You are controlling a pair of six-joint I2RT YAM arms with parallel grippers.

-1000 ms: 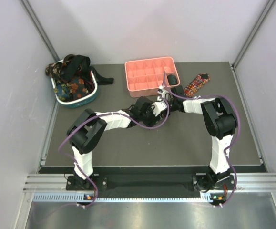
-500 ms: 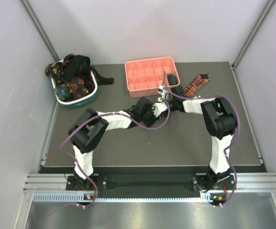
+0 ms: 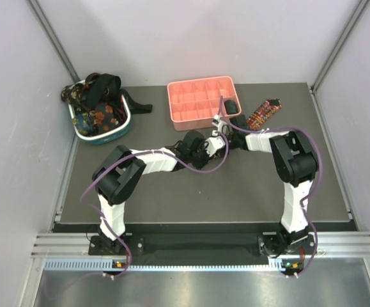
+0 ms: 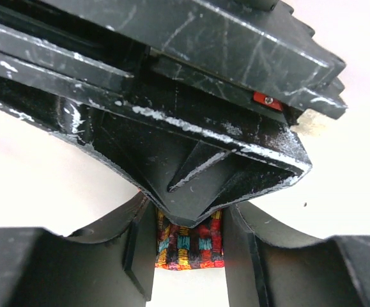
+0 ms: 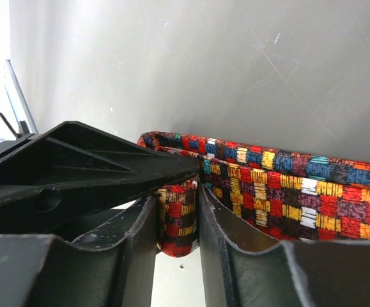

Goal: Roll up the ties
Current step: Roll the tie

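One plaid tie (image 3: 264,112) lies slanted on the tabletop (image 3: 204,192), just right of the pink tray (image 3: 172,105), far tip near the back edge. Its near end is folded over. The right claw (image 5: 178,208) pinches that fold between both fingers. The left claw (image 4: 188,224) meets it nose to nose, fingers flanking the same plaid bit; can't tell if it clamps. Both claws sit close to the tray's near right corner, so room is tight there. Open tabletop toward the near edge. At the far left corner, other ties (image 3: 98,105) are heaped in the basket (image 3: 105,135), well apart.
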